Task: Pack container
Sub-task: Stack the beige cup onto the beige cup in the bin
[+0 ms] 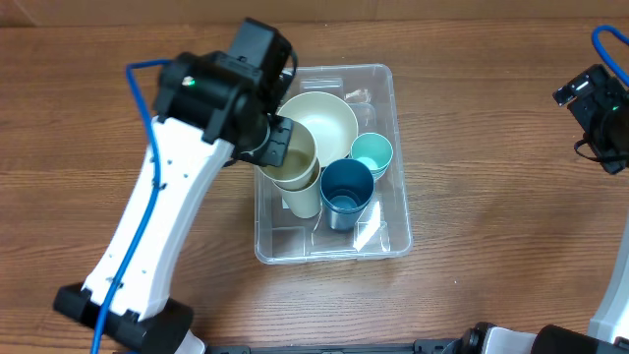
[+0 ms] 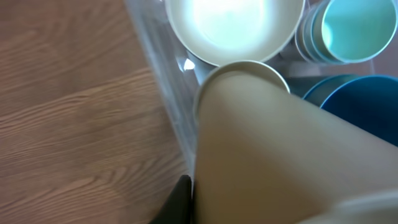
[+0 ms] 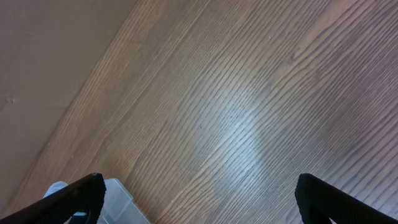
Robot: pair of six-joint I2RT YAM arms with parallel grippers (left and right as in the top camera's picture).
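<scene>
In the container (image 1: 295, 246) the bowl (image 1: 329, 118) sits at the far end, and the tall cup (image 1: 300, 182) stands by the left wall just in front of it. The wide cup (image 1: 346, 192) is right beside the tall cup, near the container's middle — the small cup (image 1: 371, 152) sits behind it, by the right wall, just beside the bowl. The left gripper (image 1: 273, 143) is at the container's left wall on the tall cup; the right gripper (image 1: 600, 98) hangs well apart to the container's right.

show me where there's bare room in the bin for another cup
Bare floor shows at the near end of the container, between the blue cup and the near wall, plus a strip beyond the cream bowl. The middle is crowded: bowl, teal cup, blue cup and cream cup packed together.
</scene>
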